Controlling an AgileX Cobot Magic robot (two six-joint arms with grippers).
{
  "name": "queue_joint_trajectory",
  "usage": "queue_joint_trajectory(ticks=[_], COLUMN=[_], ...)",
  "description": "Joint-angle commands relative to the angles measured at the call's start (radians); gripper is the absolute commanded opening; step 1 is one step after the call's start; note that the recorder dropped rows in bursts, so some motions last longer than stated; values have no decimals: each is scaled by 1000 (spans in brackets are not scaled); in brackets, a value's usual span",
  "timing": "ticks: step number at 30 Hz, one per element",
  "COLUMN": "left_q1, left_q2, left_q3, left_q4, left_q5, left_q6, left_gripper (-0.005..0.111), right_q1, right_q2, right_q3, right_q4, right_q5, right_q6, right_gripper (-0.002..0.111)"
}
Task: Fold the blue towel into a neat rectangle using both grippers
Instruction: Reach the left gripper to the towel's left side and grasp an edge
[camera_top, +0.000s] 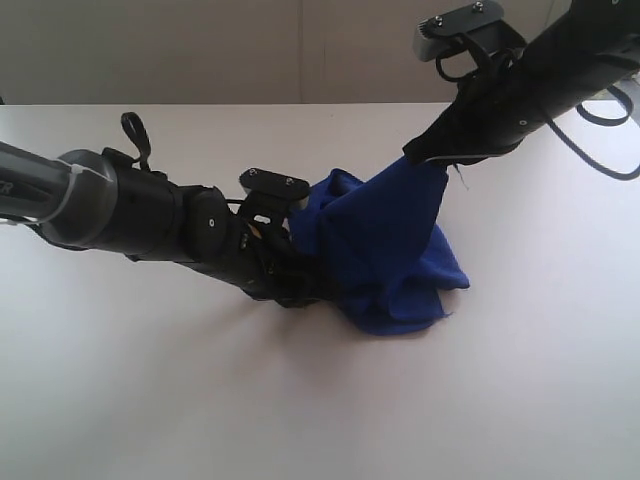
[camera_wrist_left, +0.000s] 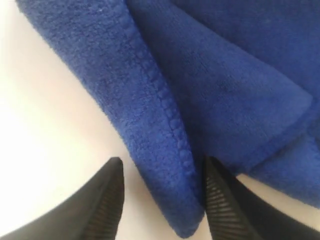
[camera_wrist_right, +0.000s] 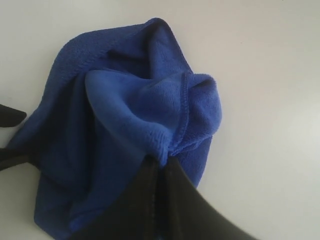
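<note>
I judge blue towel (camera_top: 385, 250) soft, limp, light. Right gripper (camera_wrist_right: 161, 162) pinches bunched hem; left gripper (camera_wrist_left: 163, 161) spread, straddling hemmed corner. I'd grip there.

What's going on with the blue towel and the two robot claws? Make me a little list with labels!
Towel: blue towel, bunched up, one part lifted, the rest lying on the table
Right gripper: shut, pinching the towel's hemmed edge and holding it up
Left gripper: open, with a hemmed towel edge between its jaws, not gripped
Fold: not done yet
</note>
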Motion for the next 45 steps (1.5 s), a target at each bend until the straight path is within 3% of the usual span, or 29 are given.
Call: queue_joint_trajectory(ticks=[1, 19, 27, 34, 36, 38, 45], left_q1=[24, 116, 30, 22, 22, 22, 22], left_q2=[-1, -12, -12, -12, -12, -12, -12], left_q3=[-4, -4, -4, -4, -4, -4, 0], left_q4=[-7, -7, -25, -19, -11, -8, -3], left_q5=[21, 83, 91, 64, 51, 43, 33], left_q6=[11, 11, -64, -54, -31, -7, 46], left_gripper=[52, 52, 52, 52, 46, 31, 0], right_q1=[0, 0, 0, 0, 0, 0, 0], right_q2=[-1, -1, -1, -1, -1, -1, -1], right_q3=[-2, -2, -2, -2, -2, -2, -2], right_q4=[4, 4, 4, 4, 4, 4, 4], right_q5=[2, 2, 2, 4, 4, 4, 4], right_q6=[-2, -2, -2, -2, -2, -2, -2], right_gripper=[0, 0, 0, 0, 0, 0, 0])
